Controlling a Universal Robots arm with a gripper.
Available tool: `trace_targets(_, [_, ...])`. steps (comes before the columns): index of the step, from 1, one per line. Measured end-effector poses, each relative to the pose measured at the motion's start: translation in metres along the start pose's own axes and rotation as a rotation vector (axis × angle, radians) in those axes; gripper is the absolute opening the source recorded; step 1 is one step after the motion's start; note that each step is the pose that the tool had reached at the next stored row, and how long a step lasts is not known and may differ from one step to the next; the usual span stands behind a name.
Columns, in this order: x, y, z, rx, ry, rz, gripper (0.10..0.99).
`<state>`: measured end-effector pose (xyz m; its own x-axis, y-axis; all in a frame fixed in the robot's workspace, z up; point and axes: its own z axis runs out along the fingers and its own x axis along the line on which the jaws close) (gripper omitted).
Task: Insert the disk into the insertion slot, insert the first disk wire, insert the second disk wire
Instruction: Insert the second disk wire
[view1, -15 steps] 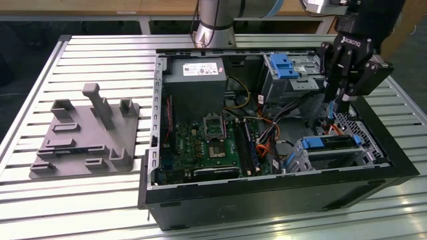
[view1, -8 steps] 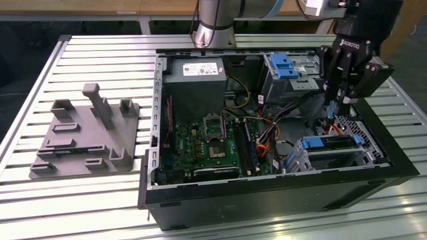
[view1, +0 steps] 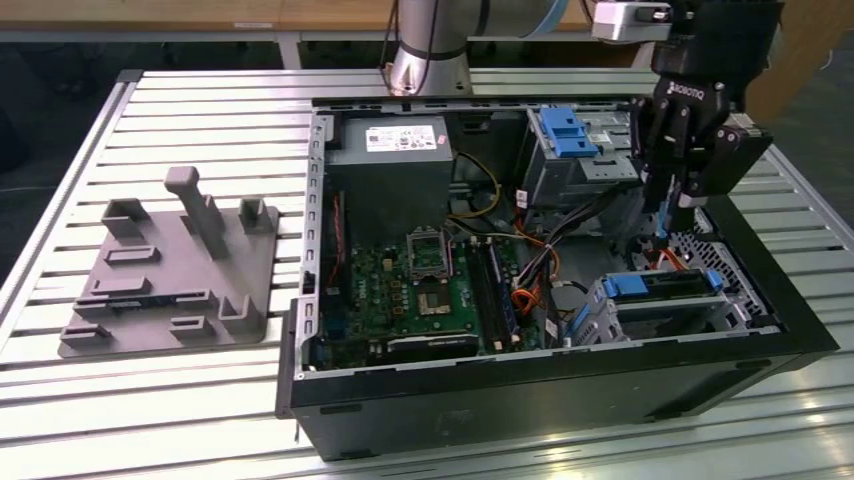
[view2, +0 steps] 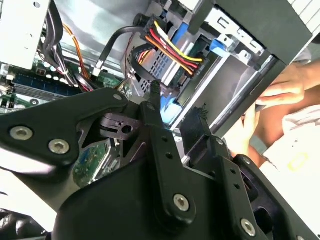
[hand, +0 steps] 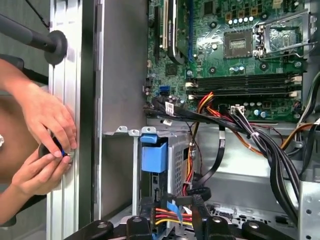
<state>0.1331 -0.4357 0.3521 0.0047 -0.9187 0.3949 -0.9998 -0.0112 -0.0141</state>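
Black pincer (hand: 174, 204), partly spread, above the multicoloured disk wire (hand: 172, 215) beside the blue-railed disk (view1: 667, 291)

Disk (view1: 671, 287), silver-grey with blue rails, lies flat inside the silver perforated slot (view1: 614, 322) at the case's corner. Red-yellow-black wire (view2: 172, 50) ends in a black plug just beside the disk's end

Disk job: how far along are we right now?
Done: the disk looks seated in the insertion slot. In hand: the end effector is at the red-yellow-black wire plug by the disk's end. Left: I cannot tell that either wire is plugged in.
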Motion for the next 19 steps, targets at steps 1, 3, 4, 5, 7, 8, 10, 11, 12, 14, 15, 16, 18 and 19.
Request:
trace_targets(1, [-0.0004,0.0008,0.001,0.002,0.0035,0.001,0.439])
trace_targets(3, [-0.001,0.0008,0.0023,0.002,0.015,0.0,0.439])
trace_targets(4, [-0.0013,0.0008,0.0029,0.002,0.0217,0.0,0.439])
trace_targets(5, [-0.0016,0.0008,0.0036,0.002,0.0276,0.0,0.439])
trace_targets(7, [-0.0025,0.0009,0.0057,0.002,0.0363,0.0,0.439])
trace_targets(8, [-0.0031,0.0009,0.0071,0.002,0.0391,0.0,0.439])
trace_targets(10, [-0.0044,0.0009,0.0101,0.002,0.0427,0.0,0.439])
trace_targets(11, [-0.0048,0.0009,0.011,0.001,0.0442,0.0,0.439])
trace_targets(12, [-0.005,0.0005,0.0117,0.0,0.0456,-0.001,0.439])
trace_targets(14, [-0.0054,-0.0017,0.0126,-0.004,0.0476,-0.003,0.439])
trace_targets(15, [-0.0056,-0.0029,0.013,-0.006,0.0482,-0.004,0.439])
trace_targets(16, [-0.0058,-0.0036,0.0135,-0.008,0.049,-0.004,0.439])
trace_targets(18, [-0.0063,-0.0037,0.0146,-0.01,0.0513,-0.005,0.439])
trace_targets(19, [-0.0064,-0.0037,0.015,-0.011,0.0531,-0.004,0.439])
